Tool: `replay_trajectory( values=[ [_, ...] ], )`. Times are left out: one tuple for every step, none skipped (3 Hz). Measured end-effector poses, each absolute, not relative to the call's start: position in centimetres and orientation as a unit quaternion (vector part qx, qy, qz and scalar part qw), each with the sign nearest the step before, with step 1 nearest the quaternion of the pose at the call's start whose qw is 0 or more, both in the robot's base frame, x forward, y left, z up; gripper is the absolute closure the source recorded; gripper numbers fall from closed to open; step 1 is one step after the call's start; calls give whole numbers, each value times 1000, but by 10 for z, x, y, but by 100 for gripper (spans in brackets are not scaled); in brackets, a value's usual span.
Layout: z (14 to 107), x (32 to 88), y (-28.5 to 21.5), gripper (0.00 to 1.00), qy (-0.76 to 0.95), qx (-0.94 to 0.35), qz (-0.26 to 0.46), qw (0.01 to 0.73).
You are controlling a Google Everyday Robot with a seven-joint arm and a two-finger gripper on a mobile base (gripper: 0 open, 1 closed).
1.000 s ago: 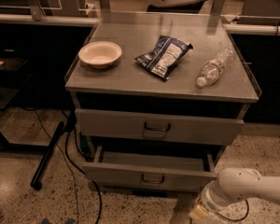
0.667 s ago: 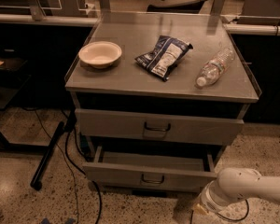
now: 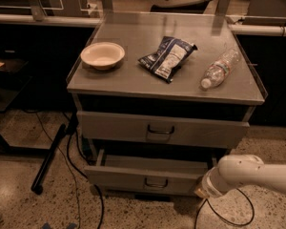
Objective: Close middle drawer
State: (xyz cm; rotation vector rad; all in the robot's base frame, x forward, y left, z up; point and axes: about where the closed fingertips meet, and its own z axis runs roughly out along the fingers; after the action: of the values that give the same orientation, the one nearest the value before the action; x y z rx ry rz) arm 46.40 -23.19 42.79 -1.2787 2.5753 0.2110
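1. The middle drawer (image 3: pixel 148 178) stood pulled out toward the near side, its front panel well fwd of the cabinet body. Its inside showed as a dark shallow gap behind the panel.
2. A small dark wire handle sat at the centre of that low front.
3. The tool (image 3: pixel 202 189) was at the end of a white arm (image 3: pixel 250 173) that came in from the right edge, low in the scene. It was just beside the right end of the middle drawer's front; contact can't be told.
4. Tool state: can't tell whether apart or together, as the arm's end hid it.
5. The top drawer (image 3: pixel 162 130), taller front w/ a bigger handle, sat above, also a little fwd of the frame.
6. On the bench (image 3: pixel 133 75): a cream bowl (image 3: pixel 102 55) at left, a dark snack bag (image 3: pixel 167 57) in the middle, and a clear water bottle (image 3: pixel 219 69) lying on its side at right, all apart from each other.
7. Black cables (image 3: pixel 74 175) trailed over the speckled floor (image 3: pixel 19 175) left of the cabinet.
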Motion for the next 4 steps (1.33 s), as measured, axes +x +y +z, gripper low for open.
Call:
replay_trajectory(
  values=[
    [432,487,-231,100,884,-443,62,138],
    [433,492,-230,87,883,-443,60,140],
    [433,492,-230,63,883,-443,60,140],
    [433,492,-230,40,883,-443,60,140]
  ],
)
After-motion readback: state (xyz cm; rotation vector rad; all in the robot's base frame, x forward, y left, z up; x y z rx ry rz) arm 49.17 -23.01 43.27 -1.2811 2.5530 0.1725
